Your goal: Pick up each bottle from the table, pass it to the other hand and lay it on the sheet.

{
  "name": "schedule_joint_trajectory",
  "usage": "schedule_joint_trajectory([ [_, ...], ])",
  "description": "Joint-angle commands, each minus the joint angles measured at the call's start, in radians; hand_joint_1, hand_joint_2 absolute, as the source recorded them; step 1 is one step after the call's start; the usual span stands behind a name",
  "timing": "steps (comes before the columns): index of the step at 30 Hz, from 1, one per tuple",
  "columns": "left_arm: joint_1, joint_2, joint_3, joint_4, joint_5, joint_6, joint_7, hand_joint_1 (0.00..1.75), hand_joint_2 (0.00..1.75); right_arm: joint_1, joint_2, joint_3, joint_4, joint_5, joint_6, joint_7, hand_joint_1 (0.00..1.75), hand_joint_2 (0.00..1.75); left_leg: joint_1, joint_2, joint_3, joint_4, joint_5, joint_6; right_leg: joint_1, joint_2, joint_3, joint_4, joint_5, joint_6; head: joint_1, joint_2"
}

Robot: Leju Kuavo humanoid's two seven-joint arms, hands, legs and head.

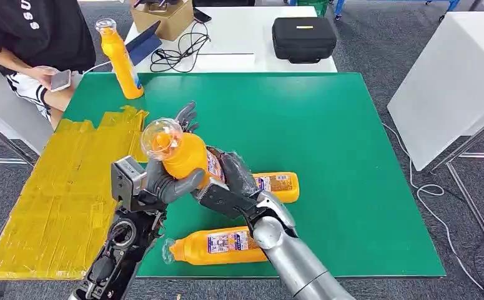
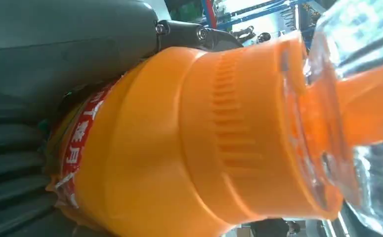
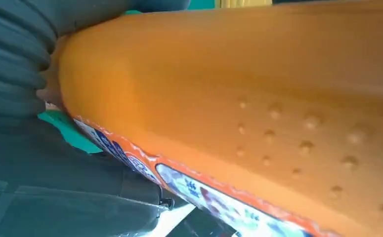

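Observation:
An orange bottle (image 1: 186, 156) with a clear domed cap (image 1: 162, 137) is held tilted above the green mat, between my two hands. My left hand (image 1: 164, 184) is open around its upper body just under the cap, thumb in front and fingers (image 1: 186, 115) behind. My right hand (image 1: 234, 181) grips its lower labelled part. Up close, the left wrist view shows the bottle's shoulder (image 2: 204, 143), and the right wrist view its orange side (image 3: 238, 98). Two more orange bottles lie on the mat, one near the front edge (image 1: 217, 245) and one behind my right hand (image 1: 280, 185). Another bottle (image 1: 122, 59) stands at the mat's far left corner.
The yellow taped sheet (image 1: 64, 194) covers the table's left side. A person holding a phone (image 1: 60, 80) sits at the far left. Behind the green mat (image 1: 326, 137) are a black case (image 1: 303, 37), a cardboard box (image 1: 162, 17) and cables (image 1: 180, 53).

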Motion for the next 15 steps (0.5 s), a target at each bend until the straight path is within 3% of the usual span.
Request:
schedule_joint_trajectory([
  [1, -0.046, -0.004, -0.003, 0.076, 0.001, 0.000, 0.010, 0.00, 1.75, -0.047, -0.015, 0.036, 0.020, 0.002, 0.009, 0.001, 1.75, 1.75, 0.000, 0.000, 0.001, 0.000, 0.000, 0.000, 0.000, -0.001, 0.001, 0.000, 0.000, 0.001, 0.000, 0.000],
  [12, -0.033, -0.016, 0.026, 0.081, 0.024, 0.011, 0.003, 0.00, 1.75, -0.052, -0.009, 0.074, 0.062, -0.004, 0.026, 0.000, 1.75, 1.75, 0.000, 0.001, 0.003, 0.000, -0.001, -0.001, 0.000, 0.000, 0.003, -0.001, -0.001, 0.001, 0.000, 0.000],
  [13, -0.032, -0.017, 0.029, 0.078, 0.026, 0.010, 0.001, 0.10, 1.75, -0.051, -0.007, 0.077, 0.068, -0.003, 0.025, -0.002, 1.75, 1.75, 0.000, 0.001, 0.002, 0.000, -0.001, -0.001, 0.000, 0.000, 0.002, -0.001, 0.000, 0.001, 0.000, 0.000],
  [14, -0.032, -0.018, 0.030, 0.075, 0.027, 0.010, 0.000, 1.68, 1.75, -0.049, -0.005, 0.079, 0.074, -0.002, 0.023, -0.003, 1.75, 1.75, 0.001, 0.002, 0.004, 0.000, -0.002, -0.001, 0.001, 0.000, 0.004, -0.001, -0.001, 0.001, 0.000, 0.000],
  [15, -0.031, -0.018, 0.031, 0.071, 0.027, 0.010, 0.000, 1.75, 1.75, -0.051, -0.004, 0.081, 0.079, -0.002, 0.023, -0.003, 1.75, 1.75, 0.001, 0.003, 0.005, 0.000, -0.002, -0.001, 0.001, 0.001, 0.005, -0.001, -0.001, 0.001, 0.000, 0.000],
])
